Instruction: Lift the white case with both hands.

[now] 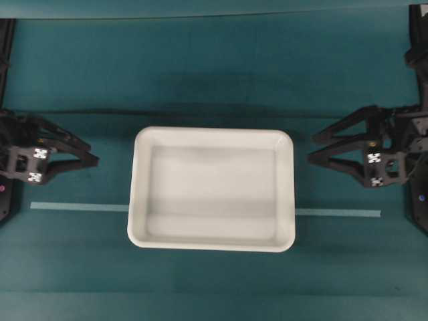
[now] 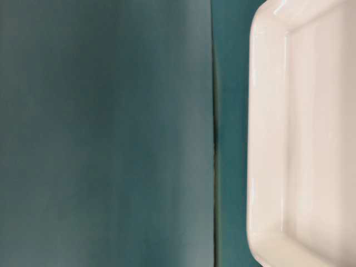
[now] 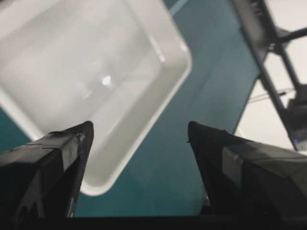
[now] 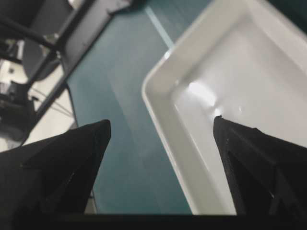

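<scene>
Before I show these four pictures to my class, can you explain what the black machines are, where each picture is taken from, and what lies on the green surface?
Two black robot arms face each other across a teal table. One picture looks down from above, one sits low beside the table, and two come from cameras on the wrists. Between the arms lies the white case, empty, over a thin pale tape strip. The left gripper and the right gripper are open, apart from the case, and hold nothing.

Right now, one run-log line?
phase: pre-grasp | white case: flat on table, untouched | left tool: open, clear of case | right tool: open, clear of case
</scene>
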